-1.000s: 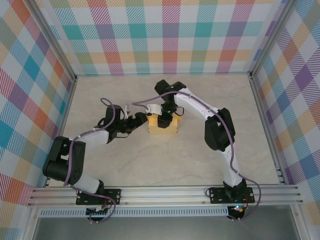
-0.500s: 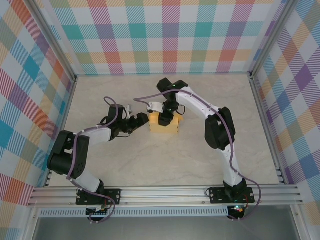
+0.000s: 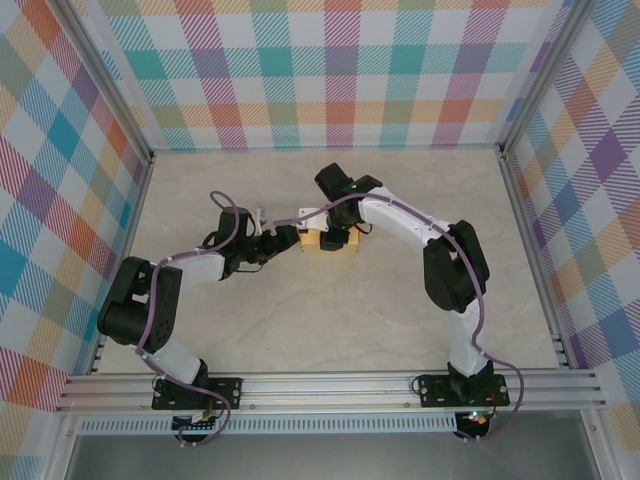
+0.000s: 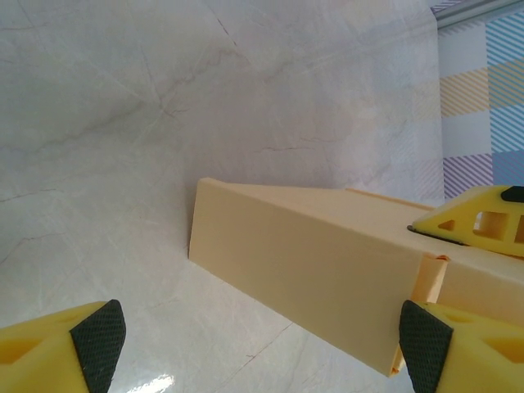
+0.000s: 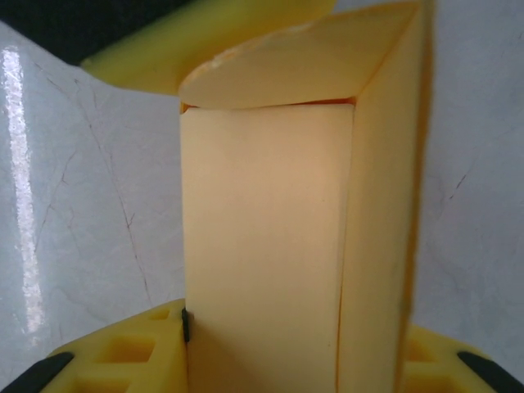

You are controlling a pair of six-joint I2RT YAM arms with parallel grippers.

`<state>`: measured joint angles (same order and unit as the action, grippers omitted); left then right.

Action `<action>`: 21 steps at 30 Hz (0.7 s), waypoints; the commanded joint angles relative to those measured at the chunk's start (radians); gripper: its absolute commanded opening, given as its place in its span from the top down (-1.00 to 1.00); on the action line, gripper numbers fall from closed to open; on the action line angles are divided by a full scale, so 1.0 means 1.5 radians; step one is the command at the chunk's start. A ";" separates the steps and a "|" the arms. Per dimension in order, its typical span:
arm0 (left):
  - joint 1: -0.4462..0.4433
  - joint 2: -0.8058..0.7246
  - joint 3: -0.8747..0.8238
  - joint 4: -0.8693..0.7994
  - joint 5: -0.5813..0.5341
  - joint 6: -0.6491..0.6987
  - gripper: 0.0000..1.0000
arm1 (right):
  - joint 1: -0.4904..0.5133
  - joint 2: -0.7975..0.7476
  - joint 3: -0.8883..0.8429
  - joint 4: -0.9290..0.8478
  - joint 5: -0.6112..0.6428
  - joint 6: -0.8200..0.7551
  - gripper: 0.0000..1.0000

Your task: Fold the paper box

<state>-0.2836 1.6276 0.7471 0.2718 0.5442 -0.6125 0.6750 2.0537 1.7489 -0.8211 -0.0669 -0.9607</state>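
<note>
- Left gripper [image 3: 288, 243] spread wide and empty; the paper box [image 4: 303, 262] lies just ahead, between its pads [image 4: 98, 340].
- Box sits mid-table [image 3: 300, 330].
- Right gripper [image 3: 335, 238] grasps the box, fingers [image 5: 139, 352] pressing both sides.

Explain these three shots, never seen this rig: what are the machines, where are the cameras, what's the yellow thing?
A left arm and a right arm are bolted to a table, each ending in a two-finger gripper. The top picture looks down from above and behind them; the other two come from a camera on each wrist, so its own yellow fingers frame the shot. On the table lies the paper box, yellow-orange card, partly folded. The right gripper is closed on it; a rounded flap curls over its far end. The left gripper stands open beside the box, not holding it.
</note>
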 commanded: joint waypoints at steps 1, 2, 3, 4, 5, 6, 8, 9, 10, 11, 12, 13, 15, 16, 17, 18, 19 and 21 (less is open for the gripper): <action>0.001 0.027 -0.002 -0.041 -0.045 0.002 -0.77 | -0.004 0.053 0.007 -0.021 -0.026 -0.044 0.31; 0.002 0.028 0.001 -0.041 -0.044 0.001 -0.77 | -0.010 0.063 0.030 -0.052 -0.053 -0.040 0.32; 0.003 0.030 0.005 -0.042 -0.042 0.001 -0.77 | -0.014 0.072 0.050 -0.080 -0.076 -0.035 0.32; 0.005 0.032 0.011 -0.044 -0.037 0.000 -0.77 | -0.019 0.081 0.076 -0.116 -0.104 -0.032 0.34; 0.006 0.034 0.017 -0.049 -0.033 -0.001 -0.77 | -0.023 0.090 0.096 -0.145 -0.128 -0.026 0.38; 0.006 0.034 0.021 -0.054 -0.028 -0.003 -0.77 | -0.024 0.096 0.111 -0.167 -0.145 -0.021 0.40; 0.006 0.030 0.024 -0.057 -0.020 -0.008 -0.77 | -0.027 0.106 0.137 -0.208 -0.179 -0.010 0.41; 0.006 0.025 0.023 -0.056 -0.020 -0.008 -0.78 | -0.029 0.109 0.141 -0.221 -0.189 -0.007 0.41; 0.008 0.018 0.021 -0.058 -0.021 -0.007 -0.78 | -0.028 0.111 0.140 -0.227 -0.193 -0.006 0.41; 0.009 0.013 0.020 -0.060 -0.023 -0.006 -0.78 | -0.029 0.112 0.136 -0.227 -0.194 -0.004 0.42; 0.012 0.008 0.019 -0.064 -0.025 -0.003 -0.78 | -0.029 0.112 0.130 -0.227 -0.194 -0.006 0.43; 0.015 0.004 0.018 -0.068 -0.029 0.002 -0.78 | -0.029 0.113 0.125 -0.226 -0.191 -0.007 0.42; 0.022 -0.001 0.014 -0.074 -0.038 0.019 -0.78 | -0.030 0.118 0.122 -0.229 -0.187 -0.011 0.43; 0.025 -0.005 0.012 -0.071 -0.044 0.030 -0.79 | -0.031 0.121 0.122 -0.230 -0.184 -0.014 0.43; 0.027 -0.011 0.006 -0.063 -0.055 0.044 -0.79 | -0.033 0.122 0.124 -0.231 -0.182 -0.015 0.43; 0.027 -0.016 0.001 -0.052 -0.066 0.058 -0.79 | -0.034 0.123 0.125 -0.231 -0.182 -0.017 0.43; 0.027 -0.023 -0.002 -0.042 -0.081 0.076 -0.79 | -0.035 0.123 0.126 -0.229 -0.183 -0.018 0.43; 0.028 -0.025 0.004 -0.034 -0.098 0.113 -0.79 | -0.035 0.123 0.126 -0.229 -0.185 -0.022 0.43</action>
<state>-0.2573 1.6180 0.7643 0.2344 0.4808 -0.5388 0.6193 2.1807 1.9591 -1.0592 -0.2371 -0.9848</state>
